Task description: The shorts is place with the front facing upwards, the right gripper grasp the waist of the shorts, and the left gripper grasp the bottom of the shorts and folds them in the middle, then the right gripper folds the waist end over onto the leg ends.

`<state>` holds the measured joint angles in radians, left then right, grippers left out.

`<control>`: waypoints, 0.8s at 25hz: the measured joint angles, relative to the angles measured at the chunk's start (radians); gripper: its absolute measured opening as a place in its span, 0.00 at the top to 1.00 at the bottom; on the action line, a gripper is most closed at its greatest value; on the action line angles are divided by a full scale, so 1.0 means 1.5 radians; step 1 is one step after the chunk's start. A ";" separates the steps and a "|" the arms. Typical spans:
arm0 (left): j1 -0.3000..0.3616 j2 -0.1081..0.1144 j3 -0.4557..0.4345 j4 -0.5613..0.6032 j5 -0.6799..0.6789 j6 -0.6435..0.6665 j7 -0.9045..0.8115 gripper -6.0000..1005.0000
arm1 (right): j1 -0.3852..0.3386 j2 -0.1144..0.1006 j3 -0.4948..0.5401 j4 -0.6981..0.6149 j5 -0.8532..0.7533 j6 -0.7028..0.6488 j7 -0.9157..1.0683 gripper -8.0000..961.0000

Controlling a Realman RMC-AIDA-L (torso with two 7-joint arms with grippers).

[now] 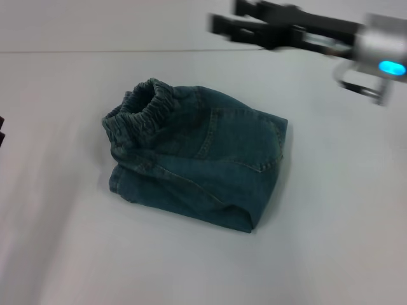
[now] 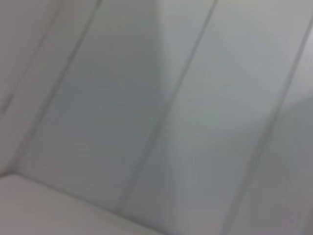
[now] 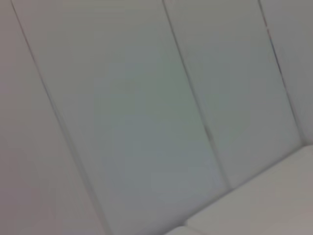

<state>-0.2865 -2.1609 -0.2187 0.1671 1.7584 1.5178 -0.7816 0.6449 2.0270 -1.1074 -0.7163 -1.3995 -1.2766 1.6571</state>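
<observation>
While no writing shows, folded shorts [image 1: 200, 155] on table [image 1: 343, 222], right end effector [image 1: 222, 24] raised

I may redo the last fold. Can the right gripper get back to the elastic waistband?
Probably yes: the right gripper hangs above the table beyond the shorts, and nothing lies between it and the waistband.

The right gripper [image 1: 219, 24] hangs high at the far right, fingers parted, empty; the left gripper [image 1: 2, 130] barely shows at the left edge.

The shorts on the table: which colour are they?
Dark blue-green denim shorts; the head view shows them best.
</observation>
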 joint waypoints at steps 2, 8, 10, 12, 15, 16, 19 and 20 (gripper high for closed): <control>0.007 0.004 0.063 0.055 0.000 0.044 -0.067 0.36 | -0.033 -0.029 0.015 0.001 -0.008 -0.082 0.003 0.00; 0.018 0.010 0.288 0.249 0.069 0.136 -0.234 0.35 | -0.116 -0.091 0.041 0.005 -0.148 -0.268 -0.007 0.00; 0.008 0.011 0.333 0.300 0.125 0.150 -0.287 0.35 | -0.141 -0.091 0.068 0.005 -0.211 -0.307 -0.012 0.00; -0.002 0.010 0.360 0.330 0.167 0.154 -0.314 0.35 | -0.170 -0.078 0.106 0.005 -0.253 -0.319 -0.037 0.00; -0.016 0.008 0.395 0.352 0.193 0.163 -0.342 0.35 | -0.190 -0.056 0.144 0.011 -0.290 -0.317 -0.084 0.01; -0.021 0.008 0.406 0.356 0.196 0.164 -0.353 0.35 | -0.190 -0.052 0.153 0.014 -0.299 -0.316 -0.092 0.01; -0.032 0.010 0.421 0.365 0.205 0.164 -0.374 0.28 | -0.185 -0.039 0.168 0.018 -0.322 -0.315 -0.098 0.01; -0.035 0.010 0.423 0.366 0.206 0.163 -0.376 0.24 | -0.184 -0.036 0.170 0.018 -0.327 -0.313 -0.099 0.01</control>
<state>-0.3387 -2.1458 0.4151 0.7156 2.0680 1.7618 -1.3458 0.3692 1.9727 -0.8530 -0.6889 -1.8905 -1.7465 1.5081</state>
